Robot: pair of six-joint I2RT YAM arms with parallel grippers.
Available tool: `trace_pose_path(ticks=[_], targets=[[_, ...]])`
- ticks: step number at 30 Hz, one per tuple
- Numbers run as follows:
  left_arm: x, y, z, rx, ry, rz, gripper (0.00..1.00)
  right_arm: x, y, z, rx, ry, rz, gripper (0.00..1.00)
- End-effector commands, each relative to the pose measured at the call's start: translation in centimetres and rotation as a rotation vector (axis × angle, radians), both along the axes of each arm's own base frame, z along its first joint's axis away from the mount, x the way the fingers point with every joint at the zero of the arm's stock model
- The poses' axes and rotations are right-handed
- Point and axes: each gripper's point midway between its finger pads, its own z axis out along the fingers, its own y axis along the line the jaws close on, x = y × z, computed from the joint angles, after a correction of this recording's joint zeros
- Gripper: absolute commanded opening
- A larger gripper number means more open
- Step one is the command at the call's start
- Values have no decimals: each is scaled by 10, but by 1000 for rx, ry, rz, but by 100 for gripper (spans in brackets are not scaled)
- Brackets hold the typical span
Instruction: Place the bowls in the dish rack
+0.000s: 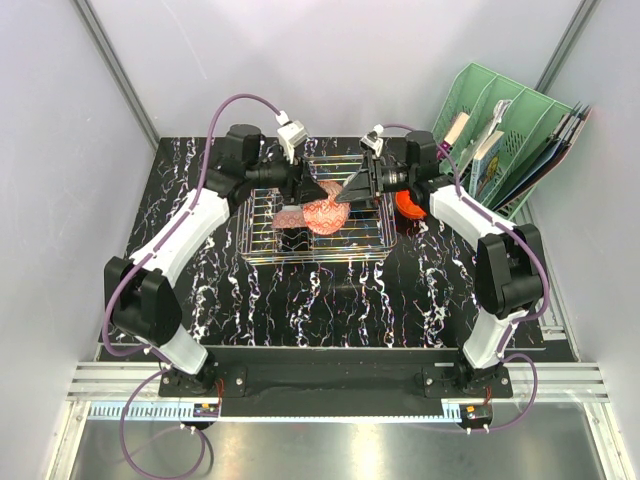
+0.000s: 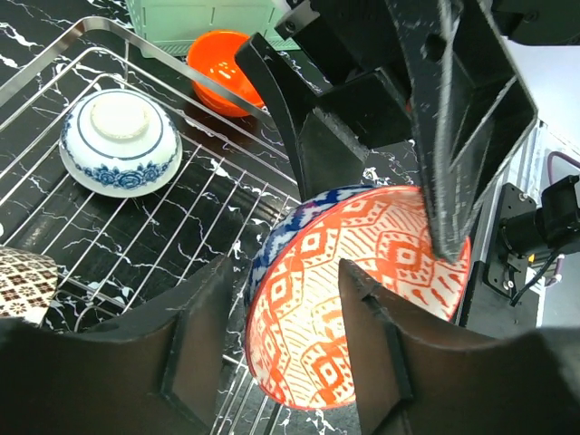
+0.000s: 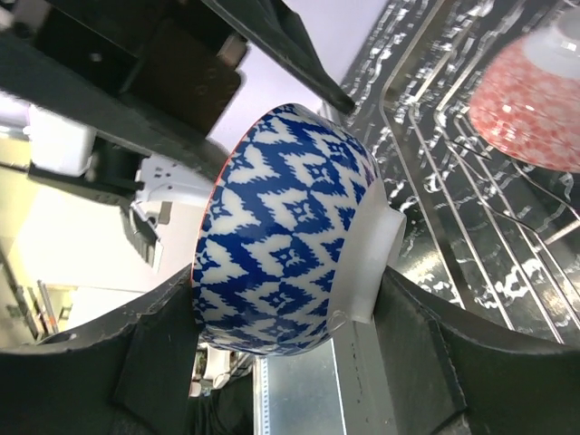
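Main risk: the blue bowl (image 3: 290, 263) hangs on edge above the dish rack (image 1: 340, 257). The right pincer (image 3: 288, 308) clamps it foot to rim, jaws wide around it. The bowl is glazed and curved, so it could pivot or slide out.

The left pincer (image 2: 288, 276) is half spread. Its fingers straddle the same bowl's rim, one inside and one outside, and it looks like no squeeze. If that arm backs off sideways, a finger could catch the rim and knock the bowl loose. A drop would fall into the rack, maybe onto the pink bowl (image 3: 535, 109), with a chip risk. Both arms crowd over the rack's middle, so a bump between them is possible.

Containers:
- The rack holds a white bowl (image 2: 118, 140) with blue trim, upside down near a rounded corner.
- The rack also holds the pink bowl, upside down on the wires.
- The orange bowl (image 2: 227, 68) sits on the bench (image 1: 300, 300) just outside the rack's right side. It is empty and not loaded yet.
- The blue bowl is empty, with an orange pattern inside.
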Motion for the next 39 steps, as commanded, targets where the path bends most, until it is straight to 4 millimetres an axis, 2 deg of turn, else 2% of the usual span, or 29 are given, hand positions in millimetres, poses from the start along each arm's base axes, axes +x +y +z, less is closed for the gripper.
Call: trace_pose_path(ticks=[1, 2, 5, 6, 11, 14, 17, 18, 19, 20, 21, 23, 27, 30, 34, 35, 36, 39], targets=[[10, 4, 17, -13, -72, 22, 61, 3, -4, 30, -26, -139, -53, 0], [12, 5, 16, -7, -72, 33, 61, 7, -5, 30, -40, -194, -65, 0], [19, 15, 16, 9, -77, 79, 63, 14, -11, 16, -144, -204, -121, 0], [20, 19, 18, 11, -79, 94, 63, 23, -13, 11, -188, -222, -167, 0], [38, 57, 11, 64, -60, 244, 66, 49, -33, -2, -391, -316, -307, 0], [40, 83, 6, 94, -48, 324, 66, 62, -46, -8, -499, -354, -388, 0], [36, 108, 0, 140, -56, 375, 69, 75, -61, -19, -614, -380, -459, 0], [31, 115, 4, 148, -64, 393, 70, 79, -67, -24, -656, -391, -486, 0], [31, 126, -2, 161, -53, 424, 71, 81, -68, -27, -677, -398, -491, 0], [28, 133, 3, 168, -71, 449, 73, 80, -67, -32, -705, -411, -482, 0], [26, 141, -1, 189, -67, 472, 74, 84, -72, -37, -748, -424, -502, 0], [26, 162, -4, 246, -74, 560, 79, 88, -73, -46, -803, -451, -507, 0], [15, 186, -11, 305, -66, 627, 99, 94, -73, -58, -935, -516, -527, 0], [7, 204, -12, 326, -63, 672, 99, 98, -77, -66, -1050, -590, -536, 0], [1, 225, -10, 336, -60, 726, 99, 96, -70, -79, -1182, -679, -515, 0], [-2, 224, -6, 329, -70, 724, 99, 98, -76, -82, -1232, -701, -522, 0], [-4, 235, -9, 334, -60, 750, 99, 99, -76, -84, -1251, -711, -518, 0], [-12, 245, -10, 338, -69, 767, 99, 101, -80, -92, -1320, -735, -511, 0]])
